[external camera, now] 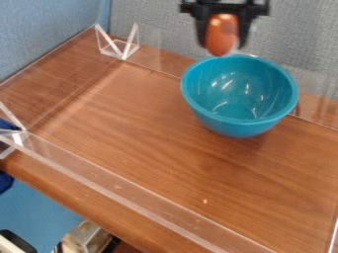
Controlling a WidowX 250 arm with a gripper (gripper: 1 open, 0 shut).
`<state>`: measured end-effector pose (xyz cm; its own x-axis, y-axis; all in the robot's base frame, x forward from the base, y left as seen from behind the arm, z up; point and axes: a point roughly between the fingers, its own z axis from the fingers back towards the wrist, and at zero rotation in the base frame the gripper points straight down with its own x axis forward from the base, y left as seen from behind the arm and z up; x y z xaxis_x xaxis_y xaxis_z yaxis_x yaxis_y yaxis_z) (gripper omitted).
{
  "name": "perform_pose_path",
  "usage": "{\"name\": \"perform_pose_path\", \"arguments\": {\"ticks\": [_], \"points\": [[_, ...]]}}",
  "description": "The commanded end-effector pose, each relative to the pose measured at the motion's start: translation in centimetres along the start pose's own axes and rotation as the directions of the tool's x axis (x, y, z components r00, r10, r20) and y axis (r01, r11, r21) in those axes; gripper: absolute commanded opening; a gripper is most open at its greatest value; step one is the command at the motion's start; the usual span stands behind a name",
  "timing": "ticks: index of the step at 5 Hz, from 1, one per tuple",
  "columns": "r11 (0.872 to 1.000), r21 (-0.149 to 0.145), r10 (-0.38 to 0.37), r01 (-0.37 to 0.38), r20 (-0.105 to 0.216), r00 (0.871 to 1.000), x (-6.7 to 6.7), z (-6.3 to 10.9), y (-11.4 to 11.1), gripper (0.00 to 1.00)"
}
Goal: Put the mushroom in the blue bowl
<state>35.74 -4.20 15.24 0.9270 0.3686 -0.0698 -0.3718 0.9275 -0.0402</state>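
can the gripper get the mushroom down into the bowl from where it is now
Probably yes. The gripper holds the mushroom just above the back rim of the bowl, which looks empty, with nothing between them.

A single camera looks down at an angle from above the near corner of the wooden table [145,138], fairly close, facing the blue bowl [240,94] at the far side.
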Motion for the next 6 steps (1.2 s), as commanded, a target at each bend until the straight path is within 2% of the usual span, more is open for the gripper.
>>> {"name": "perform_pose_path", "arguments": {"ticks": [1,3,4,5,6], "points": [[0.999,-0.012,-0.051,0.051,0.047,0.998,-0.5,1.0,-1.6,0.0],[0.998,0.02,-0.066,0.065,0.024,0.998,1.4,-1.9,-2.1,0.0],[0.998,0.034,-0.051,0.051,0.011,0.999,1.7,-3.2,-3.0,0.0],[0.998,0.043,-0.034,0.034,0.003,0.999,1.5,-3.6,-3.7,1.0],[0.998,0.035,-0.06,0.059,0.024,0.998,1.7,-1.8,-3.7,1.0]]}}
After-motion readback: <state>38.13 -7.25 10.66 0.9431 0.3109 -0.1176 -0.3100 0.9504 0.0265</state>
